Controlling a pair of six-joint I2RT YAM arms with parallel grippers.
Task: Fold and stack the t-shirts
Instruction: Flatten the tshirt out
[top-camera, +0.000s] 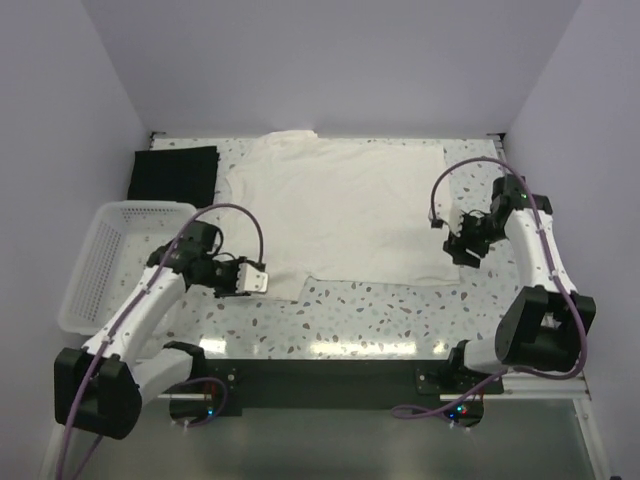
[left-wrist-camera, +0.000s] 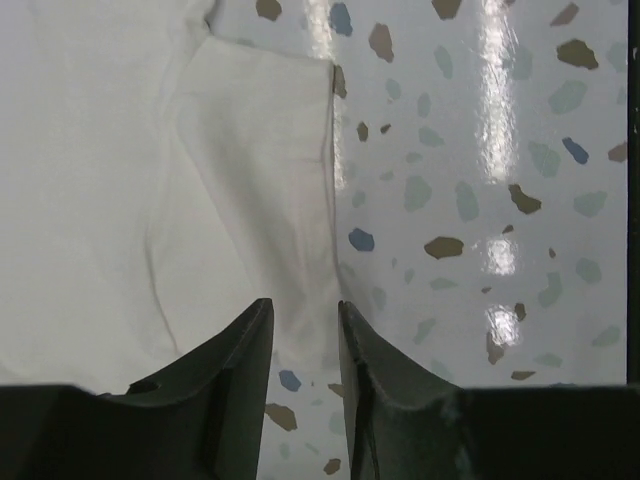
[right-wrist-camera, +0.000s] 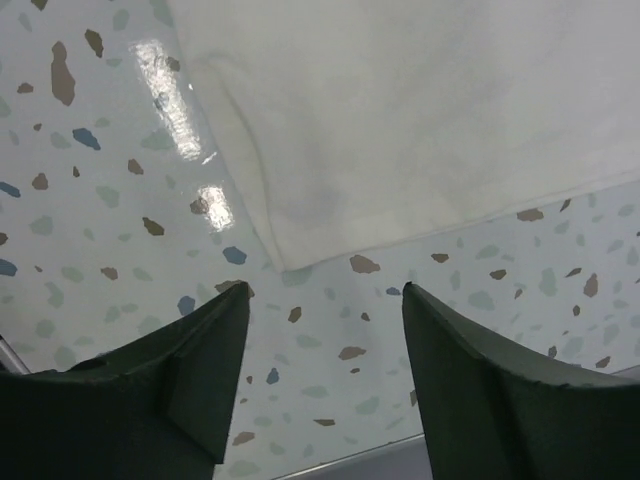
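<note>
The cream t-shirt (top-camera: 340, 205) lies spread flat across the middle of the table. The black t-shirt (top-camera: 173, 172) sits folded at the back left corner. My left gripper (top-camera: 258, 280) is at the cream shirt's near left sleeve. In the left wrist view the cream sleeve (left-wrist-camera: 260, 170) lies flat just ahead of the left gripper (left-wrist-camera: 303, 318), whose jaws stand a little apart with nothing pinched. My right gripper (top-camera: 460, 252) hovers at the shirt's near right corner. The right wrist view has that corner (right-wrist-camera: 290, 255) lying free just beyond the wide-open right gripper (right-wrist-camera: 325, 290).
A white lattice basket (top-camera: 85, 275) stands at the left edge, beside my left arm. The speckled table (top-camera: 380, 305) shows bare between the shirt and the dark front rail (top-camera: 330, 375). Grey walls close in the back and sides.
</note>
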